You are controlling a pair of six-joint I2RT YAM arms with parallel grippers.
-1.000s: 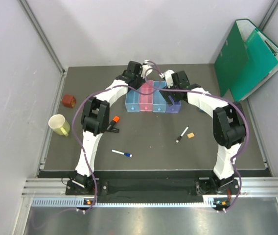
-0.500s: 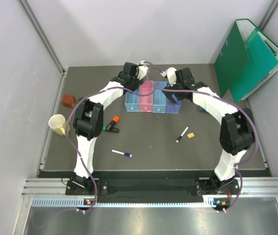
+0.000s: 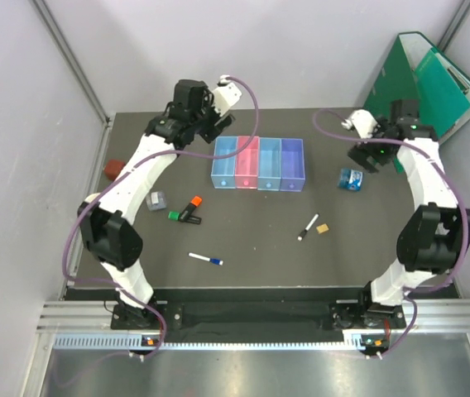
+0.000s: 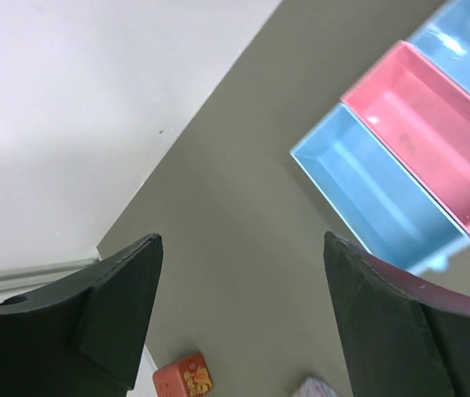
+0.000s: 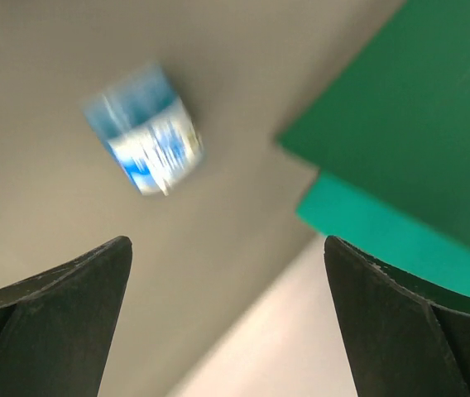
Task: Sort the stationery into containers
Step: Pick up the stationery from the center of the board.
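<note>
Loose on the dark bench (image 3: 260, 244), in front of a joined row of four bins (image 3: 257, 164): orange highlighter (image 3: 191, 204), green highlighter (image 3: 177, 217), capped pen (image 3: 206, 260), marker (image 3: 308, 227) just beside a tan eraser (image 3: 323, 228), grey piece (image 3: 157, 199), blue tape (image 3: 351, 179). Nothing visible inside the bins. Left tool (image 3: 208, 128) wide and empty, just left of the bins. Right tool (image 3: 373, 155) wide and empty, near the tape and the green folders (image 3: 421, 95).

Likely trouble:
- shoving the light bins while lowering beside them
- squeezing a round pen out sideways
- clipping the folders

No readable writing: white print on the tape blurred, yellow print on a red block (image 4: 184, 376) too small.
</note>
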